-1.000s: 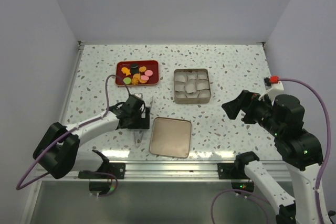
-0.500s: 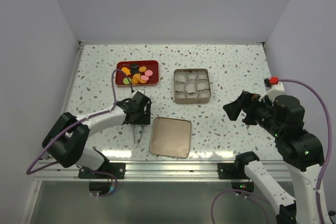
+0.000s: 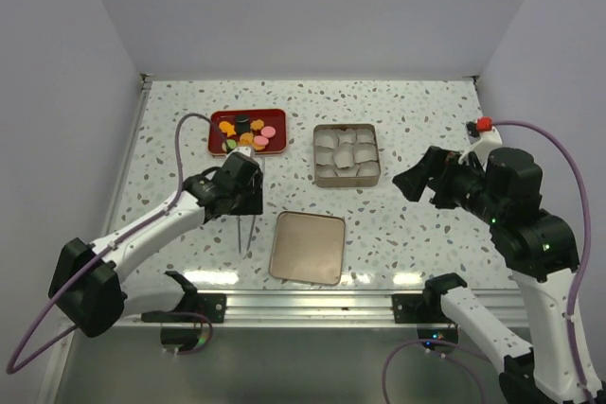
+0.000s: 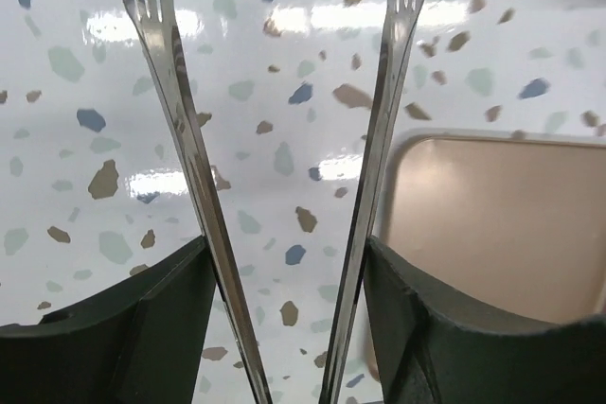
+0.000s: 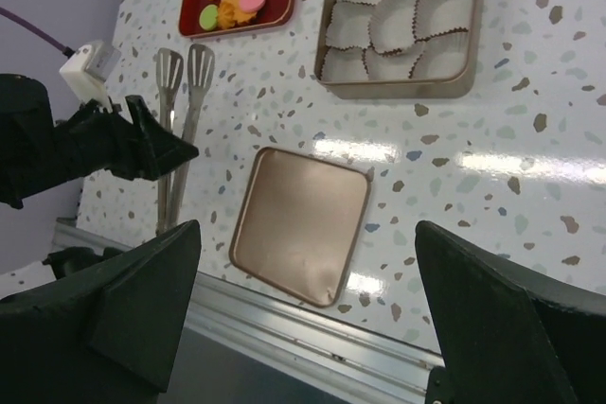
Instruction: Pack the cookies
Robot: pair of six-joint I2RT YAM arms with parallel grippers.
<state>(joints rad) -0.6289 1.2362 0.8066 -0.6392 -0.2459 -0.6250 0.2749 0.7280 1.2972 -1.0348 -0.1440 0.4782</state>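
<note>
We see the cookies lying in the red tray on the desk. Just on that tray's near side, the left pincer is clamped on the two arms of the tongs. Well to the tray's right, the right pincer hangs with jaws wide apart.

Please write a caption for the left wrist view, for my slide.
Left gripper clasping both arms of the metal tongs over the speckled table, tin lid at right.
</note>
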